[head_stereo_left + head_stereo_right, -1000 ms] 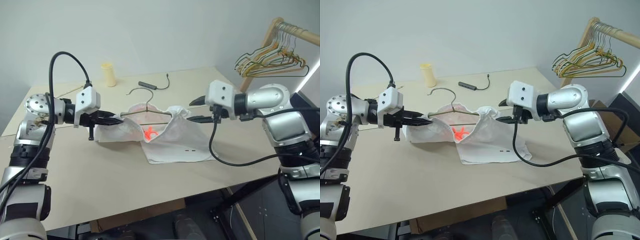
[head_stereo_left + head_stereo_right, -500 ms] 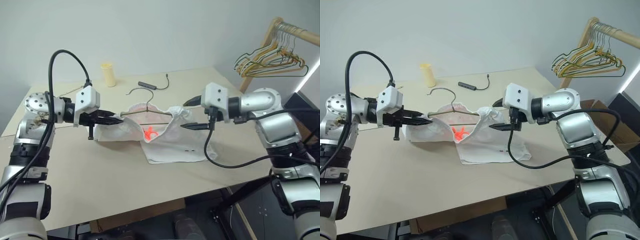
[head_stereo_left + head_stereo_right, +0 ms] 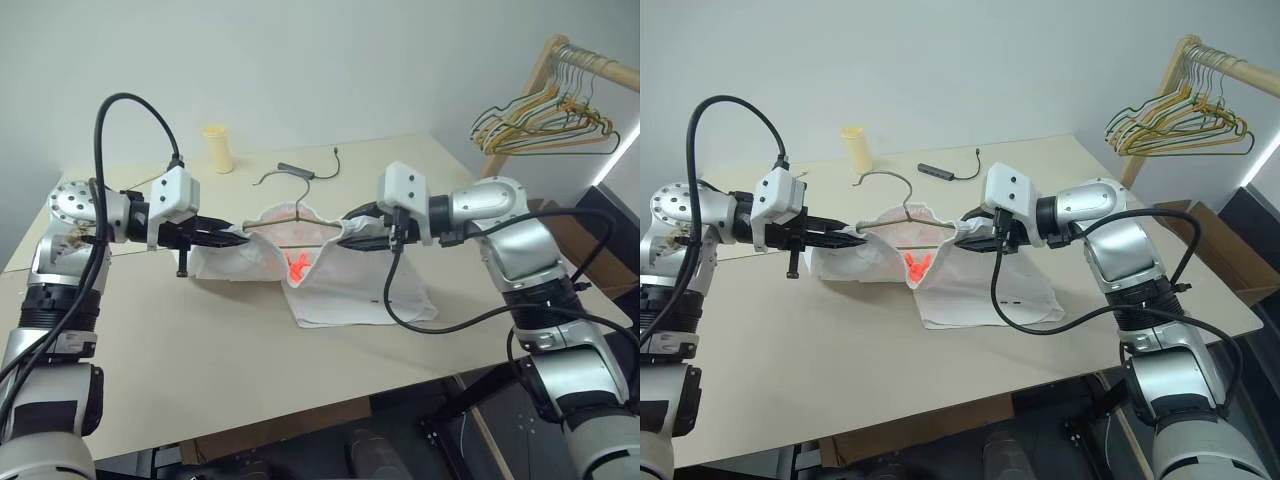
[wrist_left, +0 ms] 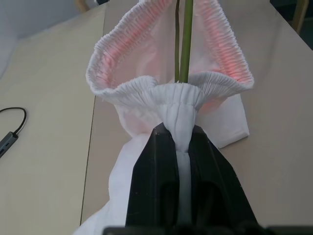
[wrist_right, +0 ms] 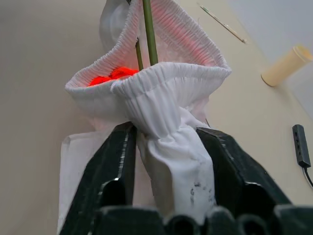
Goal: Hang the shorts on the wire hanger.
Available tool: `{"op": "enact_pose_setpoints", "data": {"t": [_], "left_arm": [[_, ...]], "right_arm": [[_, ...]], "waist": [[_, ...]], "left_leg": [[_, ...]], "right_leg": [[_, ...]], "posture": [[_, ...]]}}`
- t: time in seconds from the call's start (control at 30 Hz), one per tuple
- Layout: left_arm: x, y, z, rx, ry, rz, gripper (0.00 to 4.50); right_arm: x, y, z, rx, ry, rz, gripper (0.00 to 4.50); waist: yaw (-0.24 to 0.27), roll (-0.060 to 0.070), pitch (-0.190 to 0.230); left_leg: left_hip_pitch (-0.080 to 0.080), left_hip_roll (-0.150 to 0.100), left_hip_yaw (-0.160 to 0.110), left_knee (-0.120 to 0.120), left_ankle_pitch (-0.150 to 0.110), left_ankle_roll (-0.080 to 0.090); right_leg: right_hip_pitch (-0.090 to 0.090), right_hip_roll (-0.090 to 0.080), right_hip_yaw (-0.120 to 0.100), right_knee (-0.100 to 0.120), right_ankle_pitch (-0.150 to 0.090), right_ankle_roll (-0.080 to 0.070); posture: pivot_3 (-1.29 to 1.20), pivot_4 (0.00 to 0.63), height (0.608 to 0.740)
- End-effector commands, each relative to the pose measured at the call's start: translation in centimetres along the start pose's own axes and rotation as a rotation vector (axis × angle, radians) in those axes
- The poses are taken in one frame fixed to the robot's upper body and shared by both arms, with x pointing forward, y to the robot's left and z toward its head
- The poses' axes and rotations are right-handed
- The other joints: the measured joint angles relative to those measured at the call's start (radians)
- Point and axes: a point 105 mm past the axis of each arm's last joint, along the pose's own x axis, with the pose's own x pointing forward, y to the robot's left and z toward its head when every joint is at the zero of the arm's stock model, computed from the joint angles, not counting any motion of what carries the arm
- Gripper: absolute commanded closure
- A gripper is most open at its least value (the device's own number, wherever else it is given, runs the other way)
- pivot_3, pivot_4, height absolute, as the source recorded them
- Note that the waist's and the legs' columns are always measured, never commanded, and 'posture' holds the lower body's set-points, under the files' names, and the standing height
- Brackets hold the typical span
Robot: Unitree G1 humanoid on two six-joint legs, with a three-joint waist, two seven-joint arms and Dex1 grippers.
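Over table [image 3: 150,340], left tool pinching shorts [image 3: 330,290], right tool closing on them.

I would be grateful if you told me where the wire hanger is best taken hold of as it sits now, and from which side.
Probably at the hook, coming from above on the far side of the table. It is the one part of the wire hanger standing clear of the shorts, whose waistband wraps the lower wire and is pinched at one end by the left gripper, with the right gripper still open around the other.
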Motion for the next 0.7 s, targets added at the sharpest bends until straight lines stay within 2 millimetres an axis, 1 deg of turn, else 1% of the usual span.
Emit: {"op": "enact_pose_setpoints", "data": {"t": [0.03,0.1,0.13,0.27,0.33,0.37,0.53,0.57,0.7], "left_arm": [[-0.7,0.6,1.6,0.049,-0.041,0.031,4.5],[-0.8,0.6,1.6,0.047,-0.044,0.034,4.5],[-0.8,0.7,1.6,0.043,-0.048,0.036,4.5],[-0.9,0.7,1.2,0.029,-0.022,0.026,4.5],[-0.9,0.9,1.0,0.013,-0.02,0.033,3.82],[-0.9,0.9,1.0,0.01,-0.027,0.037,3.62],[-1.3,1.3,0.7,0.016,-0.028,0.059,1.98],[-1.6,1.4,0.9,0.015,-0.039,0.064,1.59],[-2.9,2.4,1.8,0.034,-0.092,0.132,0.44]], "right_arm": [[-0.2,-0.4,0.0,0.019,0.003,-0.027,3.61],[-0.2,-0.4,-0.2,0.024,0.011,-0.03,4.37],[-0.3,-0.4,-0.2,0.026,0.015,-0.031,4.44],[-0.3,-0.4,-0.3,0.027,0.016,-0.036,4.44],[-0.4,-0.5,-0.2,0.033,0.011,-0.044,4.5],[-0.5,-0.6,-0.2,0.043,0.006,-0.051,4.5],[-1.2,-1.0,-0.1,0.073,-0.004,-0.08,4.5],[-1.4,-1.1,-0.2,0.084,-0.003,-0.097,4.5],[-2.7,-1.5,-0.5,0.131,-0.003,-0.172,4.5]], "waist": [[0.0,0.0,0.0],[0.0,0.0,0.0],[0.0,0.0,0.0],[-0.001,0.0,0.0],[-0.001,0.0,0.0],[-0.001,0.0,0.0],[-0.002,0.0,0.0],[-0.002,0.0,0.0],[-0.001,0.0,0.0]], "left_leg": [[0.0,0.0,0.0,0.0,0.0,0.0],[0.0,0.0,0.0,0.0,0.0,0.0],[0.0,0.0,0.0,0.0,0.0,0.0],[0.0,0.0,0.0,0.0,0.0,0.0],[0.0,0.0,0.0,0.0,0.0,0.0],[0.0,0.0,0.0,0.0,0.0,0.0],[0.0,0.0,0.0,0.0,0.0,0.0],[0.0,0.0,0.0,0.0,0.0,0.0],[-0.001,0.0,0.0,0.0,0.0,0.0]], "right_leg": [[0.0,0.0,0.0,0.0,0.0,0.0],[0.0,0.0,0.0,0.0,0.0,0.0],[0.0,0.0,0.0,0.0,0.0,0.0],[0.0,0.0,0.0,0.0,0.0,0.0],[0.0,0.0,0.0,0.0,0.0,0.0],[0.0,0.0,0.0,0.0,0.0,0.0],[0.0,0.0,0.0,0.0,0.0,0.0],[0.0,0.0,0.0,0.0,0.0,0.0],[-0.001,0.0,0.0,0.0,0.0,0.0]], "posture": [[-0.21,0.0,0.74],[-0.21,0.0,0.74],[-0.21,0.0,0.74],[-0.22,0.0,0.74],[-0.22,0.0,0.74],[-0.22,0.0,0.74],[-0.22,0.0,0.74],[-0.23,0.0,0.74],[-0.24,0.0,0.74]]}}
